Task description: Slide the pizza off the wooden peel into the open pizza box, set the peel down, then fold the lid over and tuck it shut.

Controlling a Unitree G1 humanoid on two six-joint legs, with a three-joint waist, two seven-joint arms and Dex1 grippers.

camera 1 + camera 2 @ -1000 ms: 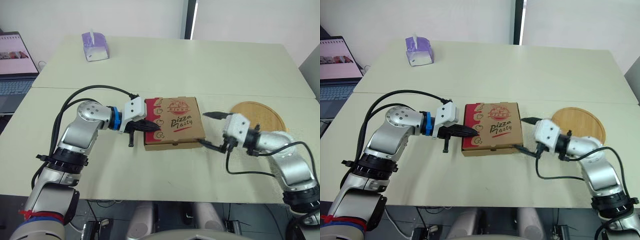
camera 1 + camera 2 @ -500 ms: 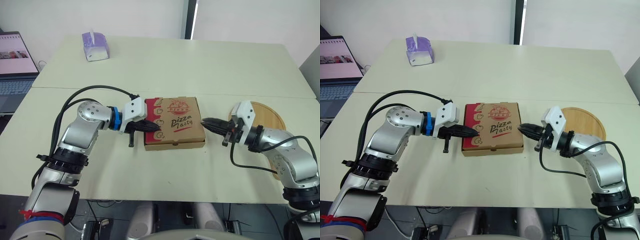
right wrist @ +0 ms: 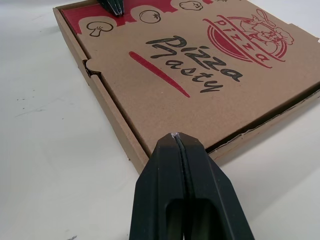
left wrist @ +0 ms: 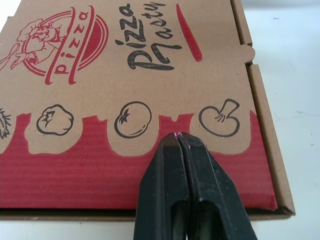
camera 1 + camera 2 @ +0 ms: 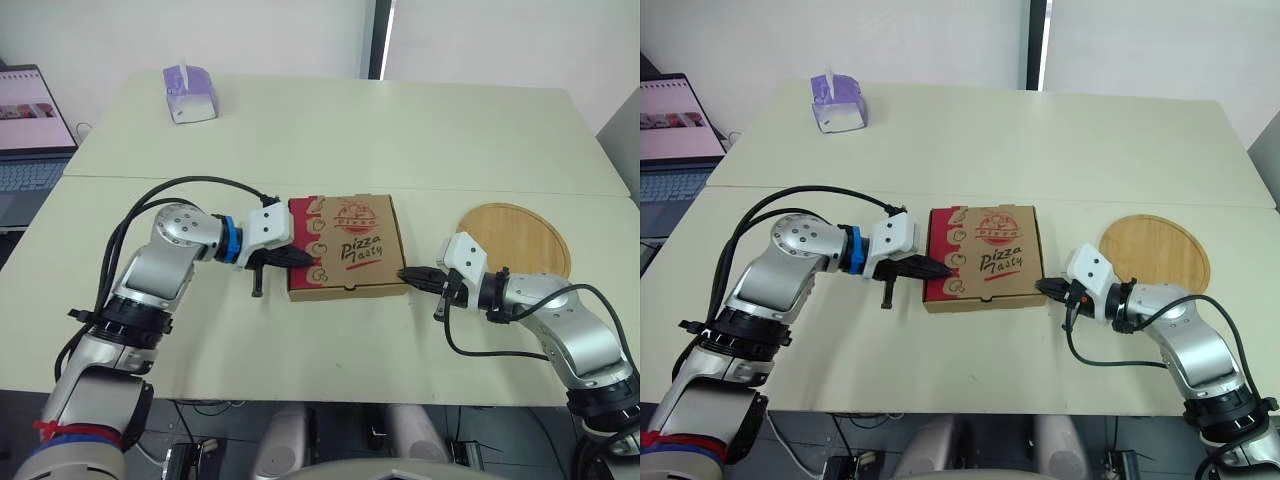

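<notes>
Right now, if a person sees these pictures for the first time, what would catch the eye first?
The closed pizza box with red print, in the middle of the table, stands out first. The shut left gripper rests on its red edge, and the shut right gripper meets the near right corner. The round wooden peel lies bare to the robot's right of the box.

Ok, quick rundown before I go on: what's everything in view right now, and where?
Pizza box: one, brown with red print, lid down, mid-table between the grippers.
Peel: one, round, wooden, bare, on the table right of the box.
Tissue box: one, purple, table's far left corner.
Laptop: one, screen lit, left of the table.
Table: one, cream, seam across it.
Left gripper: black, shut, tips on the lid's red left strip.
Right gripper: black, shut, tips at the box's near right corner.
</notes>
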